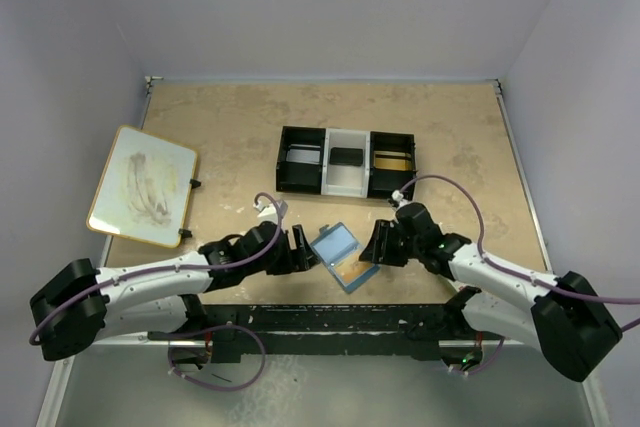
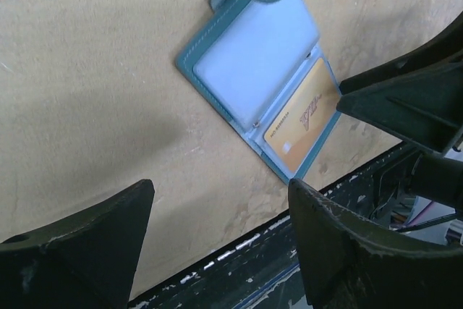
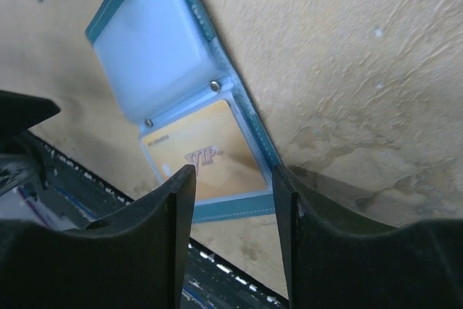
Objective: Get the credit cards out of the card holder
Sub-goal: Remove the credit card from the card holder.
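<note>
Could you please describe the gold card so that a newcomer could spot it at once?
On the tan table, in front of the black-and-white tray, a blue card holder lies open. The gold card sits in its half nearer the table's front edge. It alone is yellow and printed VIP; the neighbouring pocket looks pale grey-white.

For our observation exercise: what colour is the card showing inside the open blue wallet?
The card is gold-yellow with "VIP" lettering, clearest in the left wrist view.

the card holder (image 1: 334, 246) lies before the tray (image 1: 327, 169), the board (image 1: 143, 185) far left.
</note>
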Controlling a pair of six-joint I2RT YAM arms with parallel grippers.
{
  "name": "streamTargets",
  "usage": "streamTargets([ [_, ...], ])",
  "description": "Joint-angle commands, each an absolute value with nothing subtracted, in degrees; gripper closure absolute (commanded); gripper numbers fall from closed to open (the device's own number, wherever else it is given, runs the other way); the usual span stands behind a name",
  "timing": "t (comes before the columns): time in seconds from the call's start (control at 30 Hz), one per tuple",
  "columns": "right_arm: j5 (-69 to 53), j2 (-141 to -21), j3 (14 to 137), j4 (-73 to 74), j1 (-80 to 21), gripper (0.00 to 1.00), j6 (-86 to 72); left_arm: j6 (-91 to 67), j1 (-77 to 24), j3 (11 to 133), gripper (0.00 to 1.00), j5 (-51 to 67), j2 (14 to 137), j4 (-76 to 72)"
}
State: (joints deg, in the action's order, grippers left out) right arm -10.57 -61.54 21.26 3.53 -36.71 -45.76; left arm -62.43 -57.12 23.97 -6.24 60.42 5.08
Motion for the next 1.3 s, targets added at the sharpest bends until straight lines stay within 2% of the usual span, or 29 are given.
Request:
streamTargets([
  [0.0,-20.44,-59.20,16.13,-2.65,-36.82,0.50,-48.04,-66.55,-58.35,22.71,0.27,-8.97,61.62,-0.47],
  [0.27,-27.33,-58.13,6.93,-21.37,-38.20,0.52,-57.48,-67.80,-58.45,24.99,0.27,-14.74,65.17,-0.69],
  [0.47,-24.90,-62.82,7.00,-21.81,-40.81,0.52,-59.05,-66.55,-58.45,29.14,0.27,-15.86,74.12,-4.22],
  [0.6,-26.37,-67.14,4.96,-29.75,-42.05,0.53,-60.80,-63.93,-58.37,34.74,0.26,-15.07,80.81,-3.67],
  [0.73,-25.36,-69.52,5.67,-31.50,-44.28,0.53,-61.29,-61.59,-58.18,37.48,0.26,-15.29,84.08,-3.51],
  [1.1,-23.00,-70.52,5.50,-40.10,-47.20,0.50,-64.46,-57.53,-55.24,41.10,0.26,-1.36,92.67,-16.00],
  [1.27,-22.85,-68.05,4.84,-39.62,-47.20,0.48,-64.87,-52.52,-55.00,46.26,0.27,1.92,95.13,-10.55],
])
